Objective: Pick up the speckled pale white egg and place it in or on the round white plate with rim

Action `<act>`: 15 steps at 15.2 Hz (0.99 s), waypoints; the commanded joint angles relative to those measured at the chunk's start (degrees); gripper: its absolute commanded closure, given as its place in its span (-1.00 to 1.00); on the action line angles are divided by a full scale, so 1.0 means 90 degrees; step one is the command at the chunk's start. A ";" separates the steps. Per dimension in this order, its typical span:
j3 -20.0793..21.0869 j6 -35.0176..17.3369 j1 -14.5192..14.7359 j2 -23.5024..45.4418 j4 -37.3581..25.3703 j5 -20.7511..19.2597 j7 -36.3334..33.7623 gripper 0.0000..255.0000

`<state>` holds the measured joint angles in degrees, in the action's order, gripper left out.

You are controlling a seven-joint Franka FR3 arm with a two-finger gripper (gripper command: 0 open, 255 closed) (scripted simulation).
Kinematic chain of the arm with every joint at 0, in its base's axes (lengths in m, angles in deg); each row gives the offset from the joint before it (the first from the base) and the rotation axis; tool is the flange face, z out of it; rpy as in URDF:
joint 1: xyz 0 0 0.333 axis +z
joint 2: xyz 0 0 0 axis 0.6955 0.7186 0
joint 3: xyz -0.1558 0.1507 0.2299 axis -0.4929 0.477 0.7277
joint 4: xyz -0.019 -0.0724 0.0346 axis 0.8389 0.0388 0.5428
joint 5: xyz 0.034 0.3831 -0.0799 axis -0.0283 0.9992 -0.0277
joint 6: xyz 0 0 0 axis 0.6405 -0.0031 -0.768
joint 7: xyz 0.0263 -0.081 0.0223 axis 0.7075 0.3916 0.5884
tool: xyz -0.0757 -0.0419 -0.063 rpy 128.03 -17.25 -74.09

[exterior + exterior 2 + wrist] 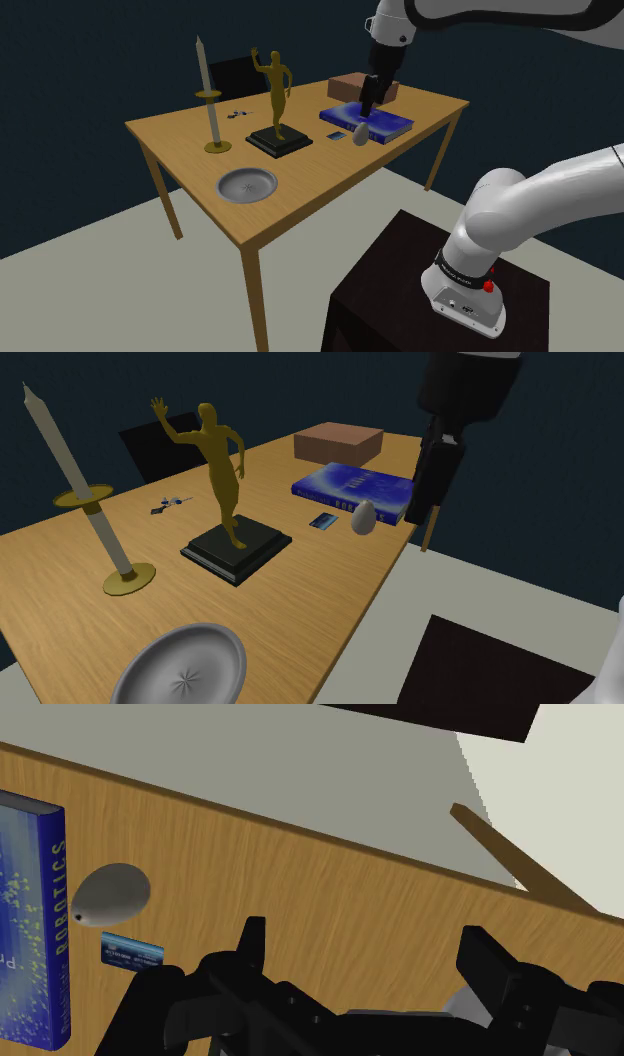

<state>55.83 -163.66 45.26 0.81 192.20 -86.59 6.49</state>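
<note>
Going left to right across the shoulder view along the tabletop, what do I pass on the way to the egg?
candlestick → grey plate → gold figurine → small blue card → egg. The blue book and brown box overlap the egg's position, so they are left out.

Candlestick [209,100], gold figurine [276,92], blue book [392,122]

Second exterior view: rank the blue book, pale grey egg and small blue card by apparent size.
1. Blue book
2. Pale grey egg
3. Small blue card
All lie together, so nearness hardly matters.
</note>
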 commanded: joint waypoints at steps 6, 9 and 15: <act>-0.0627 -0.1007 -0.0314 0.0254 0.0396 0.0012 0.0111 -1.00; -0.1009 -0.1614 -0.0482 0.0489 0.0567 0.0064 0.0202 -1.00; -0.1802 -0.2808 -0.0727 0.1141 0.0757 0.0331 0.0479 -1.00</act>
<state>41.11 -186.87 39.18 10.27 198.37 -84.02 10.00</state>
